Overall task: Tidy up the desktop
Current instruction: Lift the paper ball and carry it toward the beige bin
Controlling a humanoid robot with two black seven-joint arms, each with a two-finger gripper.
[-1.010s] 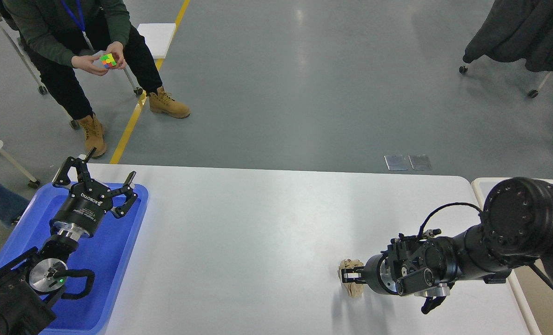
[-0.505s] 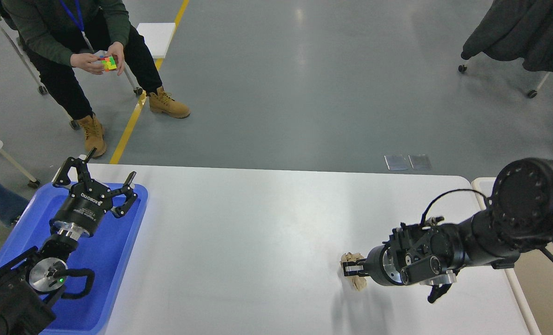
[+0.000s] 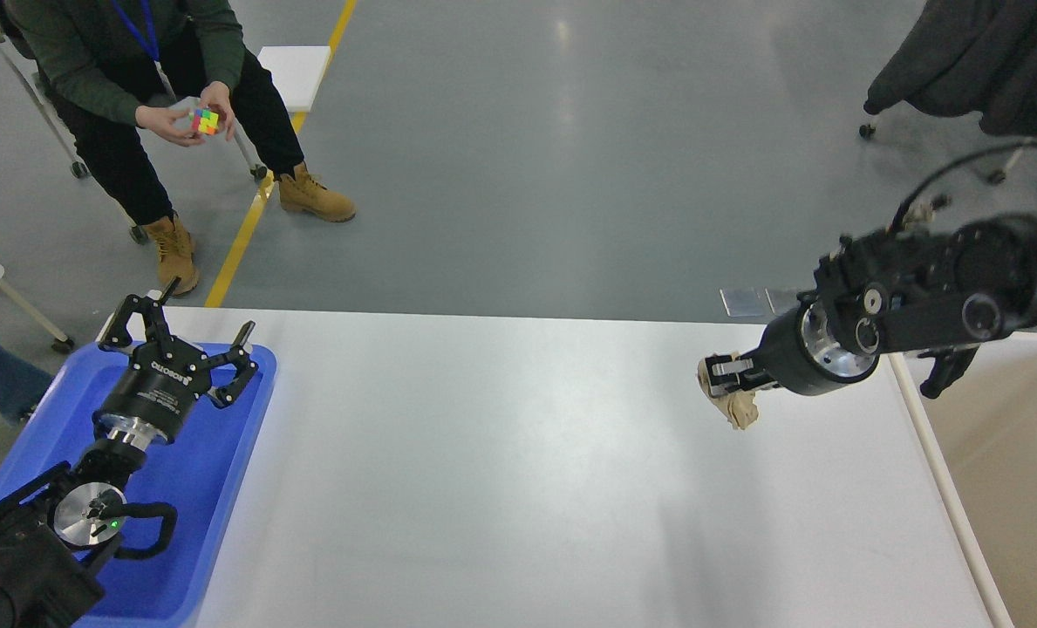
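Note:
The desktop (image 3: 501,471) is a wide white tabletop with rounded corners. My right gripper (image 3: 717,377) is shut on a crumpled beige paper ball (image 3: 734,405) and holds it lifted above the table's right part, near the right edge. My left gripper (image 3: 178,327) is open and empty, hovering over the far end of the blue tray (image 3: 213,488) at the table's left side.
A beige bin with a cream rim (image 3: 1006,453) stands just off the table's right edge. A seated person (image 3: 152,78) with a colour cube is beyond the far left corner. A chair with a dark coat (image 3: 972,61) is at the far right.
My right gripper has lifted the paper ball off the table and carried it up and to the right, towards the bin. The left arm has not moved.

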